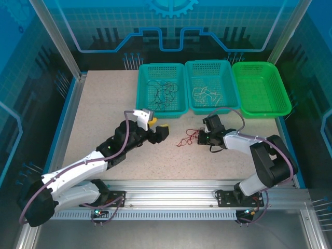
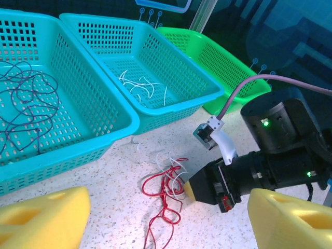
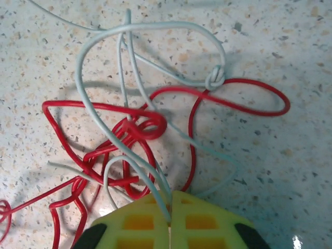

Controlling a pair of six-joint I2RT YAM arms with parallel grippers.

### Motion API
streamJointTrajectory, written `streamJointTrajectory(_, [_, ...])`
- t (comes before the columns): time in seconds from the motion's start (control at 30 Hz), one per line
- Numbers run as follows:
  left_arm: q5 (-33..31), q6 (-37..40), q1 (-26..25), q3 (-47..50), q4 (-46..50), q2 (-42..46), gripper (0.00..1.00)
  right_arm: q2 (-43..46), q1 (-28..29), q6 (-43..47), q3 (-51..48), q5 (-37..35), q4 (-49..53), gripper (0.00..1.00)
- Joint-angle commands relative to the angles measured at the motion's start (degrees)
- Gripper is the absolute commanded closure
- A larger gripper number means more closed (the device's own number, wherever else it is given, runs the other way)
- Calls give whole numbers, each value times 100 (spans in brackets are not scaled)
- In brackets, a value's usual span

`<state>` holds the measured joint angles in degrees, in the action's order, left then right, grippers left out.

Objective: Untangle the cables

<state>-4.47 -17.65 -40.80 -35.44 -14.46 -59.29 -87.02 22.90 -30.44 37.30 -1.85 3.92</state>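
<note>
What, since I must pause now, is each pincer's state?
Left pincer: open, holding nothing.
Right pincer: closed on the white cable.

Robot lab cell, glass walls [image 1: 31,104], alu frame [image 1: 171,199], speckled table [image 1: 104,114]

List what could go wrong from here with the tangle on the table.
1. The right gripper is shut on the white cable, which has a knot right where it meets the red cable. Pulling may tighten that knot.
2. The left gripper is open and holds nothing, so the whole tangle could drag along instead of separating.
3. More than one white strand seems to enter the shut right jaws, so a pull may take several at once.
</note>
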Motion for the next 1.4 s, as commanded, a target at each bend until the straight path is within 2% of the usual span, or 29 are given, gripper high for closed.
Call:
streamJointTrajectory(0.0, [-423,-406,-11,-84,444,-59,5,210,116,214,-65,165,-173,100])
streamJointTrajectory(0.03, [-464,-560,-15,-148,593,-110,2,365,156,281,-126,175,-144,100])
streamJointTrajectory(0.17, [-494,-1358,-12,-265,800,-431,1,1063,551,690,-330,309,-46,100])
streamJointTrajectory(0.33, [-542,-2189,-10,-195,634,-957,1,1947,1140,1136,-583,501,-57,100])
streamJointTrajectory(0.5, [-909,-2938,-6,31,358,-1381,1,2539,1391,1405,-903,1024,-336,100])
streamJointTrajectory(0.7, [-935,-3389,-7,140,110,-1885,1,2615,1480,1369,-976,609,-135,100])
streamJointTrajectory(0.87, [-546,-3062,-4,182,-404,-2012,2,2815,1505,1313,-890,698,-130,100])
streamJointTrajectory(1.07, [111,-2059,1,302,-1202,-1716,9,3076,1507,1463,-609,889,15,100])
streamJointTrajectory(1.27, [463,-350,4,41,-348,-899,15,3547,1516,1767,-339,1309,263,100])
streamJointTrajectory(1.37, [1027,202,42,-28,-108,-678,18,3779,1516,1753,-270,1381,259,100])
